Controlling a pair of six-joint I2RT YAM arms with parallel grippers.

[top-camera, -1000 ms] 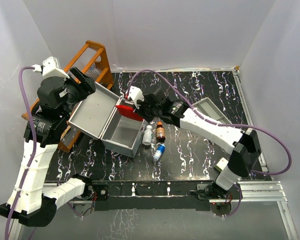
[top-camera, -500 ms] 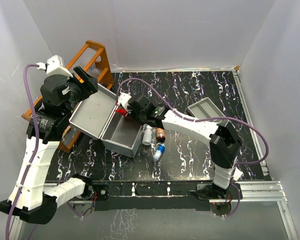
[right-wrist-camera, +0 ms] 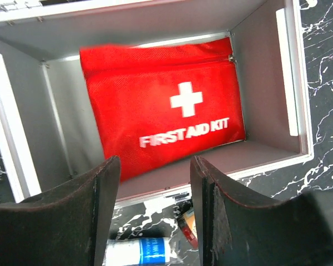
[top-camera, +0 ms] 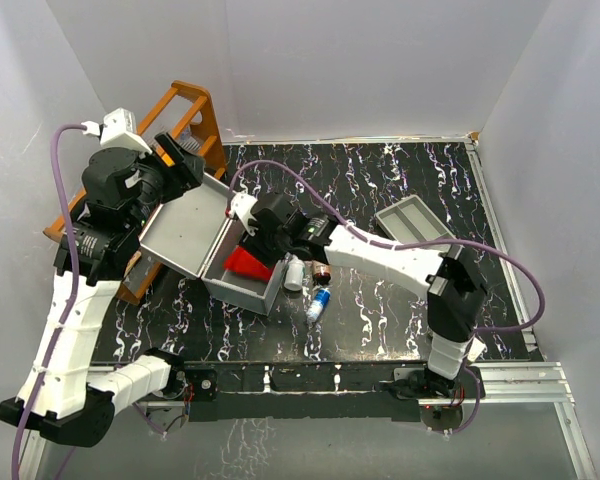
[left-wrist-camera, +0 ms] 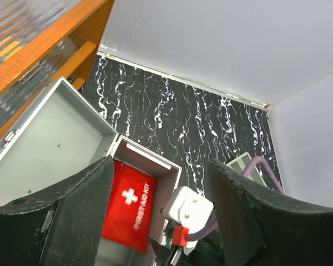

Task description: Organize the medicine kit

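Observation:
The grey metal case (top-camera: 268, 290) stands open, its lid (top-camera: 183, 228) leaning back to the left. A red first aid kit pouch (top-camera: 244, 264) (right-wrist-camera: 166, 124) (left-wrist-camera: 127, 206) lies flat inside it, free of any grip. My right gripper (top-camera: 254, 236) (right-wrist-camera: 155, 221) hangs open above the case's right side, nothing between its fingers (right-wrist-camera: 94, 216). My left gripper (top-camera: 176, 166) (left-wrist-camera: 161, 216) is open and empty, high by the lid's top edge; whether it touches the lid is unclear. A white bottle (top-camera: 296, 272), a brown bottle (top-camera: 322, 272) (right-wrist-camera: 187, 224) and a blue-and-white tube (top-camera: 318, 303) (right-wrist-camera: 139, 252) lie right of the case.
An orange wooden rack (top-camera: 185, 112) (left-wrist-camera: 41, 52) stands behind the lid at the far left. A shallow grey tray (top-camera: 413, 221) (left-wrist-camera: 241, 165) rests on the black marbled table at the right. White walls close in the back and sides.
My right gripper carried the red pouch leftward over the case, then opened; the pouch now lies in the case. The left arm shifted only slightly.

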